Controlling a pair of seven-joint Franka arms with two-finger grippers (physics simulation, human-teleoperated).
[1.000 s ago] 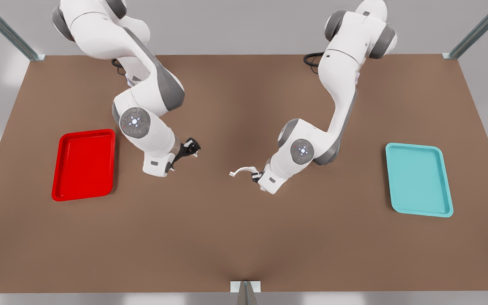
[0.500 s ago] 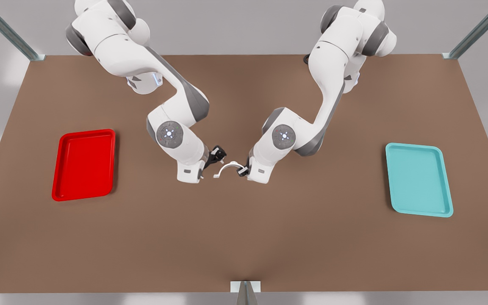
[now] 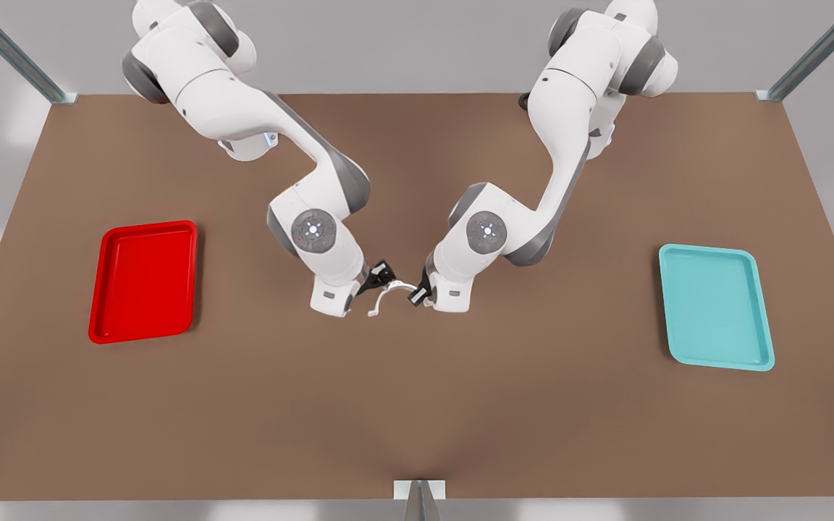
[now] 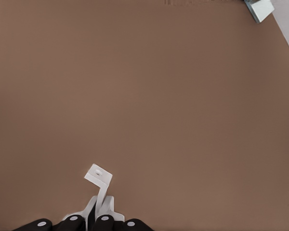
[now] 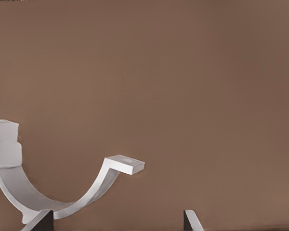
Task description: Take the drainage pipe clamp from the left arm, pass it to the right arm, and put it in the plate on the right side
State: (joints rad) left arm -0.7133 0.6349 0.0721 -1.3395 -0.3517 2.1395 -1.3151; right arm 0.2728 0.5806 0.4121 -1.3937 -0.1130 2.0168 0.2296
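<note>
The drainage pipe clamp (image 3: pixel 386 295), a thin white arch with flat feet, hangs just above the middle of the brown table. My left gripper (image 3: pixel 417 293), on the arm at the front view's right, is shut on one end of it; the left wrist view has the clamp (image 4: pixel 98 175) sticking out from the gripper (image 4: pixel 89 219). My right gripper (image 3: pixel 382 275), on the front view's left arm, stands open at the clamp's other side. In the right wrist view the clamp's arch (image 5: pixel 125 164) lies partly between the spread fingers of that gripper (image 5: pixel 116 219). The red plate (image 3: pixel 143 281) lies at the front view's left.
A teal tray (image 3: pixel 715 307) lies at the front view's right. Metal frame posts (image 3: pixel 418 499) stand at the table's corners and at the middle of its near edge. Bare brown table surrounds the two grippers.
The left gripper carried the clamp toward the table's middle. The right gripper swung in from beside the red plate and now stands open against the clamp.
</note>
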